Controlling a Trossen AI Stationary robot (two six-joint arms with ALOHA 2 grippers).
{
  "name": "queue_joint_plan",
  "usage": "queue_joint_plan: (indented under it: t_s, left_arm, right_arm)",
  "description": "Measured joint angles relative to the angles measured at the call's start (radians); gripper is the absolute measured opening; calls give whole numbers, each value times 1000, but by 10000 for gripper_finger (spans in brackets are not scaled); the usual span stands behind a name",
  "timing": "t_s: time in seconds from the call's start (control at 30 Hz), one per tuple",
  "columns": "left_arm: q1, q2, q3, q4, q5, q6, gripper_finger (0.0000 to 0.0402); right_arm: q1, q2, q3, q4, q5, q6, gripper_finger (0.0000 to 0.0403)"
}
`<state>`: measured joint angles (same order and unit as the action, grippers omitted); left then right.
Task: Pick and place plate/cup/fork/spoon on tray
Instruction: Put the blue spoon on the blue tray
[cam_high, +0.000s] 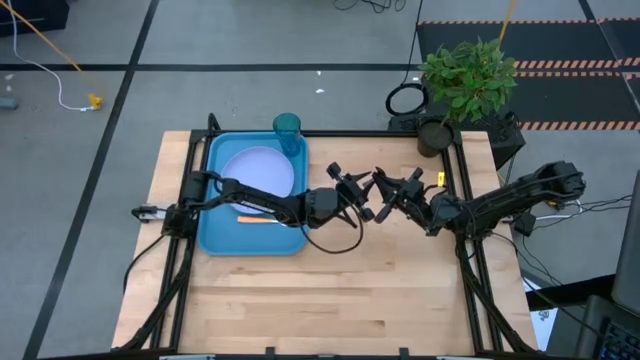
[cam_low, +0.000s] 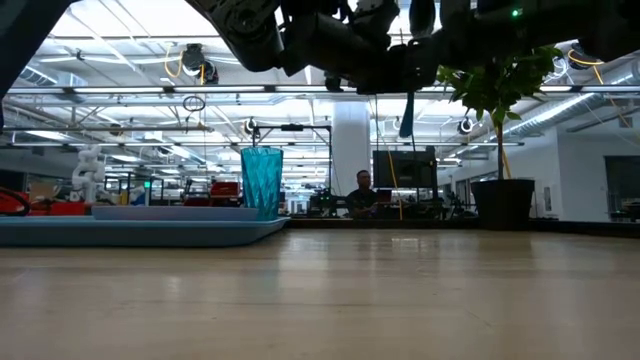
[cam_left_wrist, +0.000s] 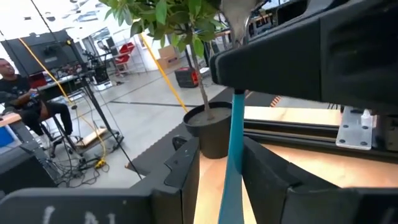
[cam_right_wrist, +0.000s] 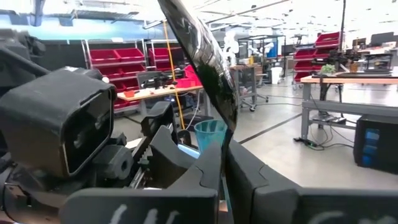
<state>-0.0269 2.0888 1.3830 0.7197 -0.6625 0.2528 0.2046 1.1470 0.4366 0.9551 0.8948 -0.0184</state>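
Spoon (cam_left_wrist: 235, 149) hanging mid-air over worktop (cam_high: 330, 290), right of tray (cam_high: 215, 235). Right end effector (cam_high: 392, 192) clamping it near slick metal bowl. Left end effector (cam_high: 352, 190) straddling blue handle, clamped or not: cannot tell. Light, stiff; handle middle offering best hold.

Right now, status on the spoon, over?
Right gripper shut on spoon. Left gripper at its handle, mid-table. Plate, fork, cup on tray.

— What sort of place is this?
— A big open lab-workshop: red plastic storage bins on metal racks (cam_right_wrist: 121, 59), grey steel workbenches (cam_right_wrist: 348, 106), ceiling strip lights (cam_low: 120, 92), a seated person at monitors (cam_left_wrist: 15, 93).
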Motion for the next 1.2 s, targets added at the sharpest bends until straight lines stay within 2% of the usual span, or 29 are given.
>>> queue_joint_plan:
  t_s: [0.13,0.37,0.57,0.67,0.87,1.03,1.2]
  left_arm:
    - [6,0,-1,-1,10,-1,98]
    - [12,0,-1,-20,42,0,21]
    - [15,0,-1,-45,70,-1,27]
    - [15,-1,-1,-88,84,-2,30]
    - [14,-1,-1,-180,92,-23,17]
    - [17,-15,-1,-268,145,-58,21]
    - [19,-78,-2,-483,223,-133,24]
  right_arm:
    - [-9,25,0,6,-1,18,0]
    - [-16,30,0,-2,0,29,0]
    - [-15,30,0,-19,2,16,5]
    - [-13,30,0,-23,1,-5,29]
    - [11,-17,0,-105,-5,-22,101]
    - [58,-122,0,-276,-7,-15,152]
    - [125,-267,0,-490,-15,35,179]
